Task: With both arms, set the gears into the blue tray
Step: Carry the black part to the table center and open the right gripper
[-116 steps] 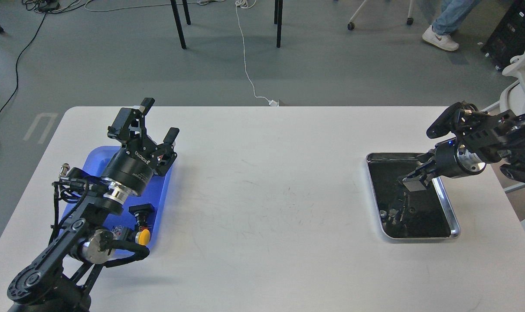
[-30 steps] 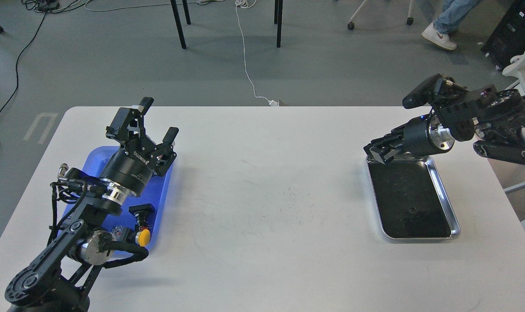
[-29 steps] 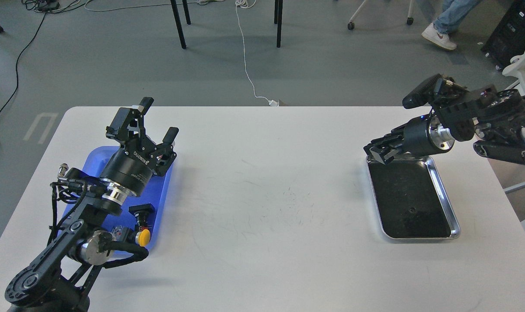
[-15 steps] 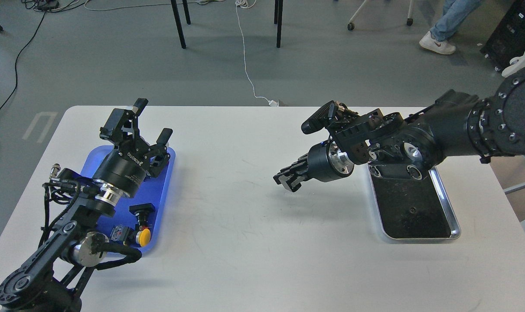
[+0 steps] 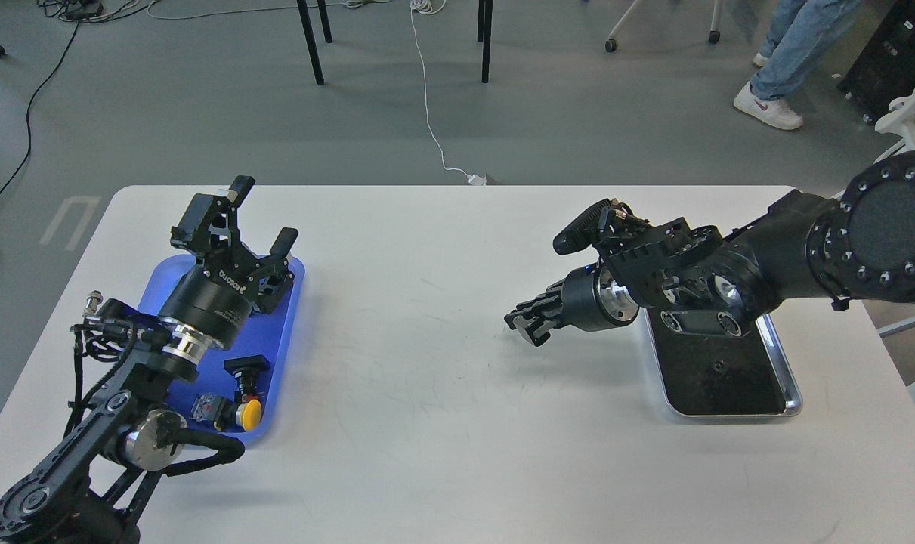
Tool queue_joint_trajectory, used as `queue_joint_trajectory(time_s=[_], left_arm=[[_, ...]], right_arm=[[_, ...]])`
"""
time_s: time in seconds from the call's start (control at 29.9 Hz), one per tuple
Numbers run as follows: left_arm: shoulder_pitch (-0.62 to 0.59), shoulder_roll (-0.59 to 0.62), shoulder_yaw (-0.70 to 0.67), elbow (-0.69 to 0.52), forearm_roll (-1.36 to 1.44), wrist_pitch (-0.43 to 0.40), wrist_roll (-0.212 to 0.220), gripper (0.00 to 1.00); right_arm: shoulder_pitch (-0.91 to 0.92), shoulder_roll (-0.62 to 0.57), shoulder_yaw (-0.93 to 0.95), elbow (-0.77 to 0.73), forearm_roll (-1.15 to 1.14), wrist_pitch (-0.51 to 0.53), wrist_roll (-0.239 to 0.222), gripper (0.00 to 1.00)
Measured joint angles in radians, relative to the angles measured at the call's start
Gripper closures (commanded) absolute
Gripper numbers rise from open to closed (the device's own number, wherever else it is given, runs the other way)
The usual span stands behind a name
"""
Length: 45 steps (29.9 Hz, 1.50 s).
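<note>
- Gears: one small dark ring [image 5: 718, 367] shows on the black floor of the silver tray [image 5: 783, 361]; other gears there cannot be made out against the dark surface.
- One blue tray [image 5: 287, 325] lies at the left side of the white table [image 5: 442, 378], well apart from the silver tray at the right.
- Inside the blue tray I count one push-button with a yellow cap [image 5: 250, 413], one black block [image 5: 246, 367] just behind it, and one small part [image 5: 208, 406] too blurred to name.
- Left gripper [image 5: 259, 214] hangs above the far end of the blue tray, fingers spread wide, nothing between them; its arm covers much of the tray.
- Right gripper [image 5: 529, 325] hovers over bare table left of the silver tray, fingers drawn close; whether they pinch a gear cannot be told.
- The right arm's wrist overlaps the silver tray's far end.
- Beyond the table: chair legs [image 5: 311, 41], a white cable [image 5: 431, 113] on the floor, a person's legs [image 5: 789, 45].
</note>
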Motion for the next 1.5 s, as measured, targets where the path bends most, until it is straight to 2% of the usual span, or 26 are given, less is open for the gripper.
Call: queue_joint_trajectory(time_s=[0.33, 0.97, 1.1, 1.3, 1.5], left_arm=[[0.020, 0.001, -0.001, 0.000, 0.000, 0.000, 0.000, 0.02], [0.035, 0.000, 0.000, 0.000, 0.001, 0.000, 0.000, 0.02], [0.035, 0.000, 0.000, 0.000, 0.001, 0.000, 0.000, 0.02], [0.035, 0.000, 0.000, 0.000, 0.001, 0.000, 0.000, 0.02], [0.035, 0.000, -0.002, 0.000, 0.001, 0.000, 0.000, 0.02]], right_arm=[[-0.032, 0.000, 0.009, 0.048, -0.018, -0.101, 0.000, 0.84], [-0.119, 0.000, 0.020, 0.044, -0.068, -0.178, 0.000, 0.82], [-0.129, 0.000, 0.025, 0.039, -0.068, -0.198, 0.000, 0.77], [-0.131, 0.000, 0.031, 0.038, -0.062, -0.209, 0.000, 0.49], [-0.130, 0.000, 0.036, 0.043, -0.057, -0.213, 0.000, 0.35]])
